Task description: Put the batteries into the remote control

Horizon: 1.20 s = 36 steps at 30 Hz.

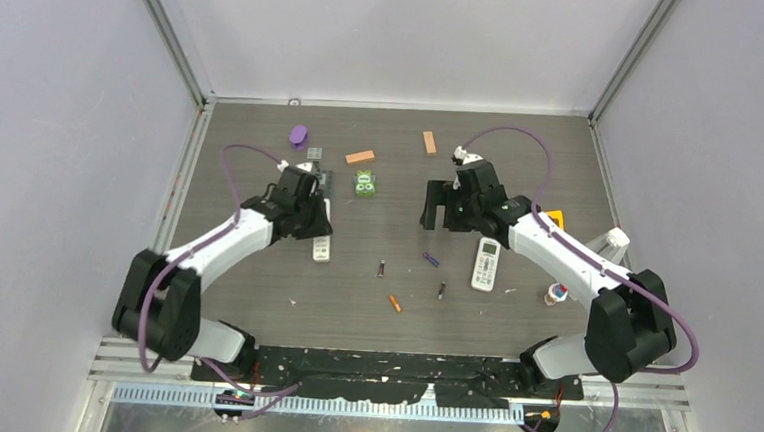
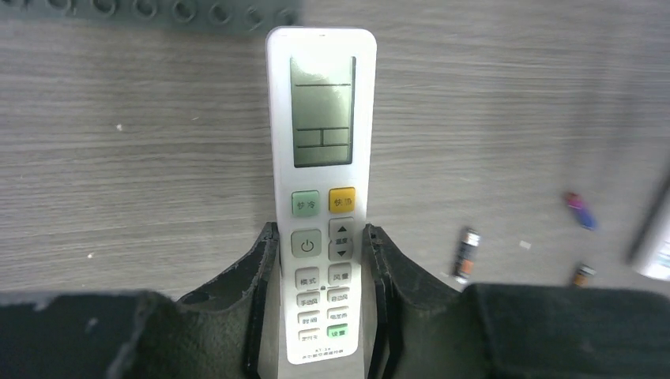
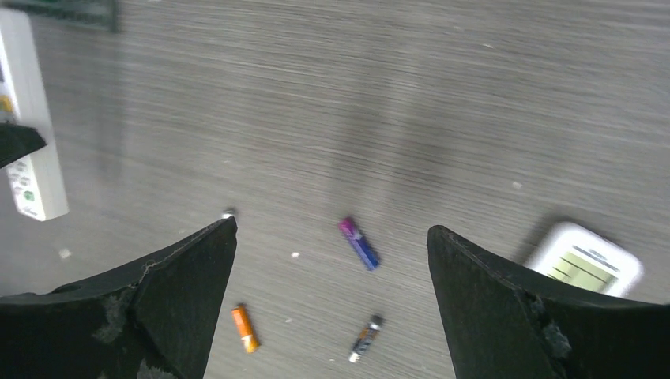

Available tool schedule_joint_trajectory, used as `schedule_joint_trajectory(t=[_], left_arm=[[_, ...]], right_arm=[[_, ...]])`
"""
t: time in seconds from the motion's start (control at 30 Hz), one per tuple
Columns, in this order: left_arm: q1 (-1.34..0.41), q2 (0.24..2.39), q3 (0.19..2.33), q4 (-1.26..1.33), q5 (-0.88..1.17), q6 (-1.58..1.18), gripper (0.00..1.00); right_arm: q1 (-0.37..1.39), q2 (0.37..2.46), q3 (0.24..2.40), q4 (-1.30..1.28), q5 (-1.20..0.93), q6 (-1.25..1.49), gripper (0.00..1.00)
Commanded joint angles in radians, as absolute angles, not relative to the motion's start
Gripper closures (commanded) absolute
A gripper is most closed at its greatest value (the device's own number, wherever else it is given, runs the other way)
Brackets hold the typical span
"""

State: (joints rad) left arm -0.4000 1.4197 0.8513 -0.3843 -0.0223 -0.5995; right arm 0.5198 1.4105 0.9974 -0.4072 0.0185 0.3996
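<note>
4 small thin cylinders lie loose and apart on the grey table (image 1: 333, 303), between the 2 arms. The orange battery (image 1: 395, 303) is nearest the bases, then 1 dark battery (image 1: 442, 290), the other dark battery (image 1: 382, 269) and the purple battery (image 1: 430, 259). None sits in a remote.

There are 2 white remotes. The second remote (image 1: 486, 263) lies screen up just right of the batteries, beside the right forearm. The first remote (image 1: 322, 247) is to their left, and the left gripper (image 2: 322, 292) is clenched on it, its pads against both long edges at the button end. The left wrist view shows this remote's blank screen and its green and yellow keys.

The right gripper (image 3: 332, 229) hangs spread wide, grasping nothing. Its wrist view looks down on the purple, the orange and 1 dark battery, with the 4th just peeping past a finger.

Farther back, seen only from above, are an orange-tan block (image 1: 360, 157), another block (image 1: 429, 142), a green object (image 1: 365, 184) and a purple object (image 1: 298, 135).
</note>
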Motion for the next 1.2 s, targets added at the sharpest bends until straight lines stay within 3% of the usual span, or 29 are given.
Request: schedule_joint_trajectory(t=[0.0, 0.23, 0.47, 0.83, 0.97, 1.17], left_arm=[[-0.401, 1.224, 0.861, -0.303, 0.107, -0.578, 1.0], [-0.4, 1.041, 0.903, -0.165, 0.332, -0.625, 1.0], [-0.4, 1.006, 1.055, -0.061, 0.528, -0.765, 1.0], [-0.4, 0.95, 1.082, 0.178, 0.664, -0.956, 1.0], [-0.401, 0.936, 1.044, 0.29, 0.68, -1.005, 1.0], [-0.4, 0.927, 1.005, 0.406, 0.683, -1.027, 1.0]], right_arm=[[0.535, 1.389, 1.057, -0.27, -0.206, 0.36, 0.05], [0.588, 1.34, 1.107, -0.051, -0.552, 0.39, 0.05], [0.635, 1.323, 1.169, 0.16, -0.641, 0.524, 0.05], [0.645, 1.335, 1.153, 0.431, -0.81, 0.73, 0.0], [0.651, 1.346, 1.154, 0.525, -0.871, 0.787, 0.06], [0.665, 1.381, 1.161, 0.672, -0.912, 0.894, 0.23]])
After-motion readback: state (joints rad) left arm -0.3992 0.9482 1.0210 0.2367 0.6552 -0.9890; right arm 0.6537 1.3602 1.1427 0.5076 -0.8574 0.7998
